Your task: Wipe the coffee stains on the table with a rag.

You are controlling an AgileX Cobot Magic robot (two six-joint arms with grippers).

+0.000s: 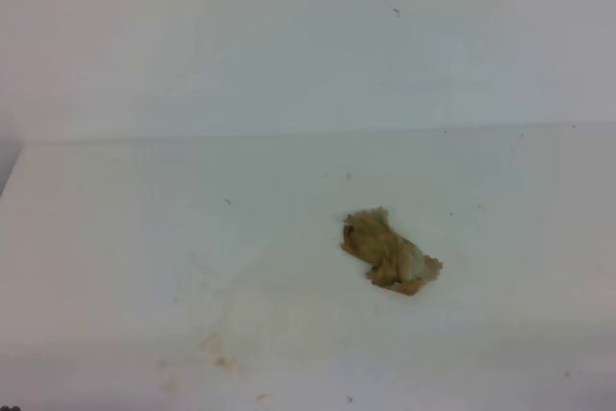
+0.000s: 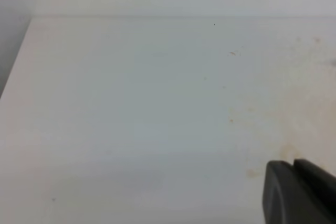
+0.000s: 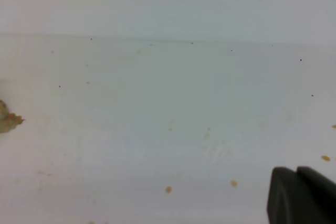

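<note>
One wide white worktop (image 1: 125,238), faint orange-brown coffee stains (image 1: 217,358) smeared near front edge. Crumpled tan rag (image 1: 390,252) lying loose right of centre, apart from both claws. Right claw (image 3: 302,195) pressed together, empty; left claw (image 2: 299,192) state unclear.

Wall (image 1: 289,36): plain white, matte, fills upper part of exterior high view; also seen as pale band along top of both wrist views.
Mark on wall (image 1: 396,11): small dark dot, upper right of centre, faint thin line running up-left from it.
Grey shadowed strip (image 1: 6,166): far left edge, below wall, darker than surroundings; also at left edge of left wrist view.
</note>
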